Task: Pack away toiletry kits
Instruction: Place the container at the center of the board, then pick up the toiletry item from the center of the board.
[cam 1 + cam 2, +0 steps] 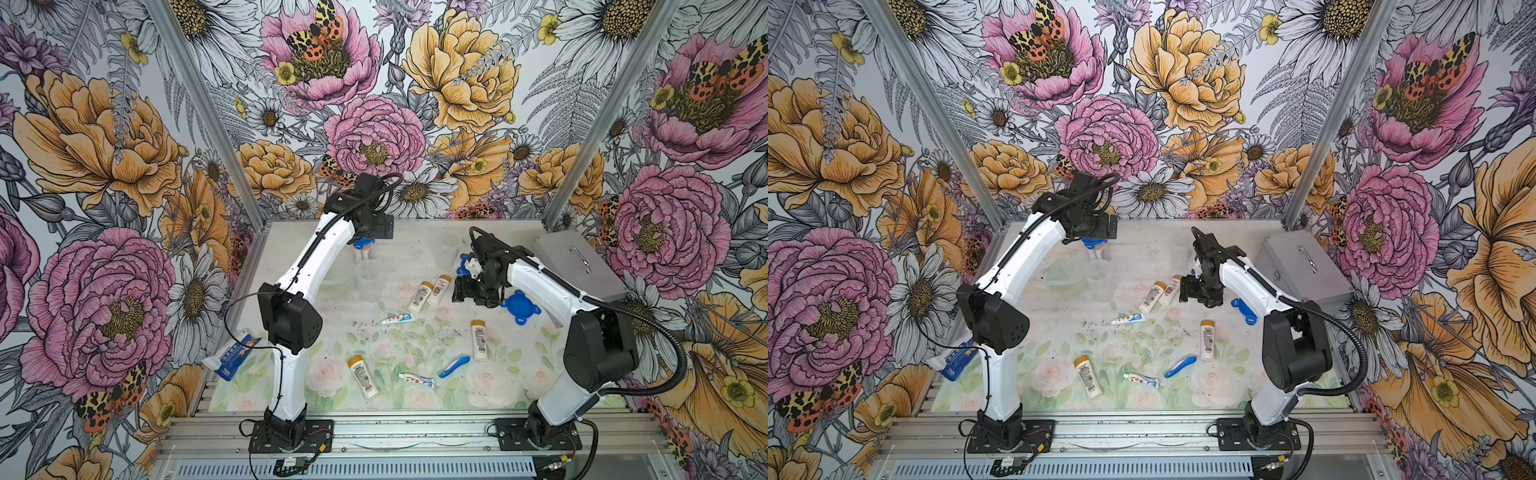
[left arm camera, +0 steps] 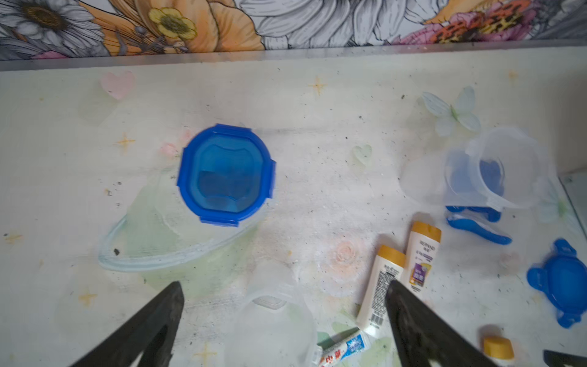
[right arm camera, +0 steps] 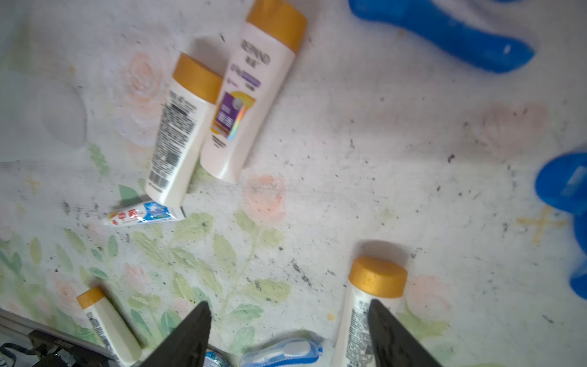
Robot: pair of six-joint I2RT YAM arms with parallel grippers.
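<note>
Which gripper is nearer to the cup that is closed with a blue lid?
Left. The left gripper hangs open just above the closed cup at the back of the table; the right gripper is far from it, near the bottle pair mid-table.

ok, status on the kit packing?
Left end effector open, empty, by a lidded cup. Right end effector open, empty, near two bottles. Tubes, brush, more bottles loose on table. Nothing in the way.

Both top views overlook the whole table [image 1: 415, 241]; wrist cameras face it from close.
</note>
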